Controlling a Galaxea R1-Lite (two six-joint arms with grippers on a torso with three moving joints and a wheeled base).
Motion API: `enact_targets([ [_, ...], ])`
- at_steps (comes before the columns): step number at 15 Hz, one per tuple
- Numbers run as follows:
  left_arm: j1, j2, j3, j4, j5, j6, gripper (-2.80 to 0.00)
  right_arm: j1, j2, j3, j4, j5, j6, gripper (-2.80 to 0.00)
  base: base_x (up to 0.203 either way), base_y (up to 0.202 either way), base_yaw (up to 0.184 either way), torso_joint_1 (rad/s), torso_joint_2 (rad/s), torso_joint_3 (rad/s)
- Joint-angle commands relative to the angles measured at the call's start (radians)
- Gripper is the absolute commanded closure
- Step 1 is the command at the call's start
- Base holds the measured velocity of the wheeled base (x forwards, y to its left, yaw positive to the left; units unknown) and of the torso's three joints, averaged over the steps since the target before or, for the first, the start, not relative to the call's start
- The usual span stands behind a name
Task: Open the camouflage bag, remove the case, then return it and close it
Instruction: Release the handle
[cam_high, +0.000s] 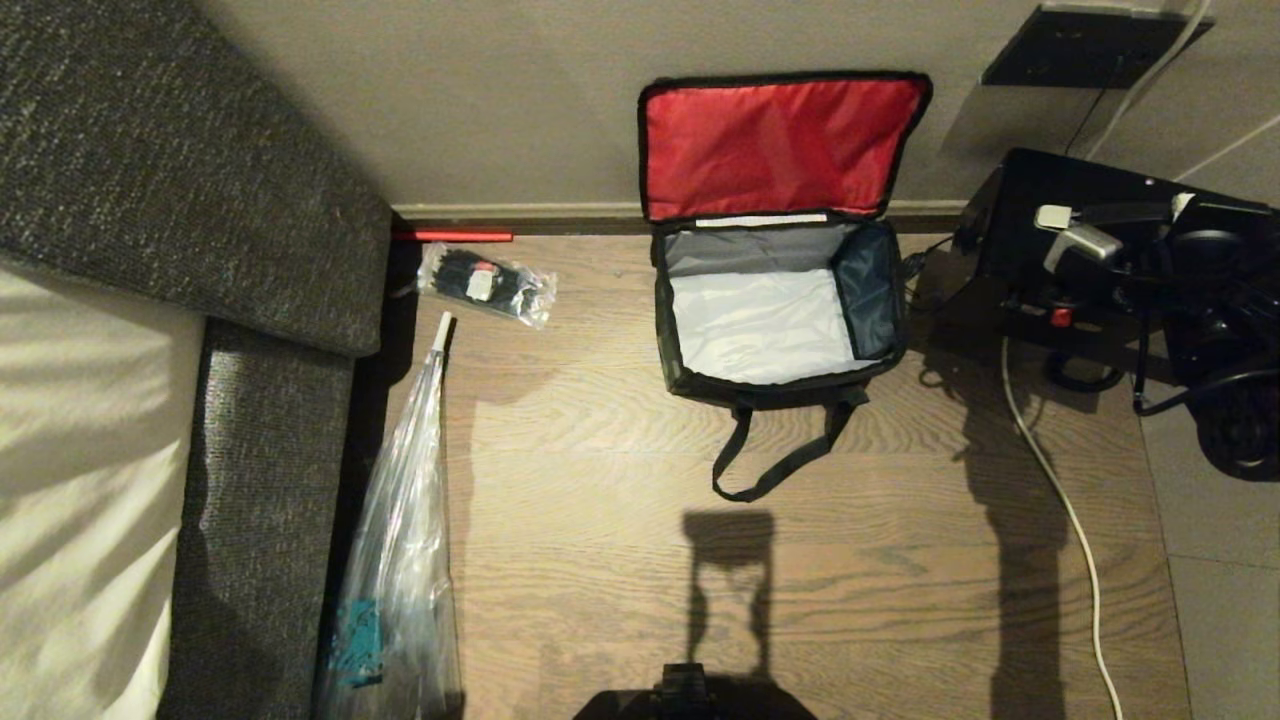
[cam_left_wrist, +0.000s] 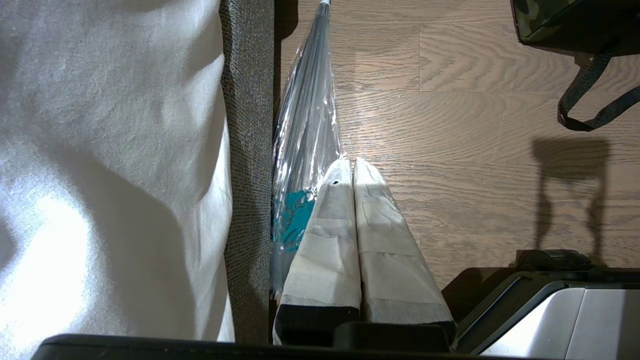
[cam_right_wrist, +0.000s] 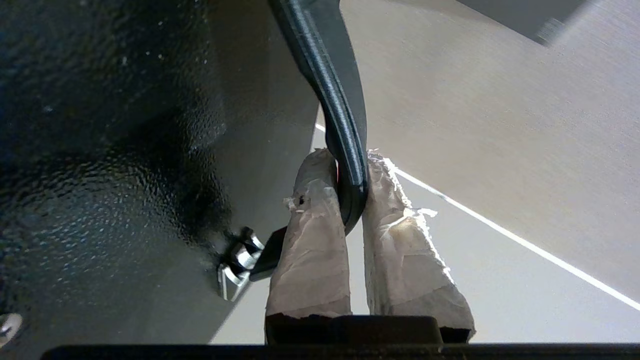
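Camouflage bag (cam_high: 780, 385) open, nothing inside; right gripper (cam_right_wrist: 350, 185) grips case (cam_right_wrist: 100, 150) handle.

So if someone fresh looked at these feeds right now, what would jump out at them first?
First, the camouflage bag on the wood floor against the wall: its red-lined lid stands open and the silver-grey inside looks empty. Next, in the right wrist view, the right gripper is clamped on the black handle of the case, which hangs beside it. The left gripper is shut, hanging idle by the sofa.
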Motion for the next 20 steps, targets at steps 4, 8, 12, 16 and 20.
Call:
enact_targets([
  [4,0.0,0.001,0.002,0.0,0.0,0.001,0.0,-0.002,0.091,-0.007,-0.017,-0.002,0.032,0.0,0.0,0.0,0.0,0.0,0.0,0.0],
  [8,0.0,0.001,0.002,0.0,0.0,0.0,0.0,-0.006,0.152,-0.034,-0.019,-0.001,0.044,0.0,0.0,0.0,0.0,0.0,0.0,0.0],
  [12,0.0,0.001,0.002,0.0,0.0,0.001,0.0,-0.004,0.186,-0.04,-0.019,-0.001,0.07,0.0,0.0,0.0,0.0,0.0,0.0,0.0],
  [16,0.0,0.001,0.002,0.0,0.0,0.001,0.0,-0.006,0.205,-0.027,-0.034,-0.001,0.07,0.0,0.0,0.0,0.0,0.0,0.0,0.0],
  [20,0.0,0.001,0.002,0.0,0.0,0.001,0.0,-0.006,0.198,-0.01,-0.038,-0.003,0.066,0.0,0.0,0.0,0.0,0.0,0.0,0.0],
])
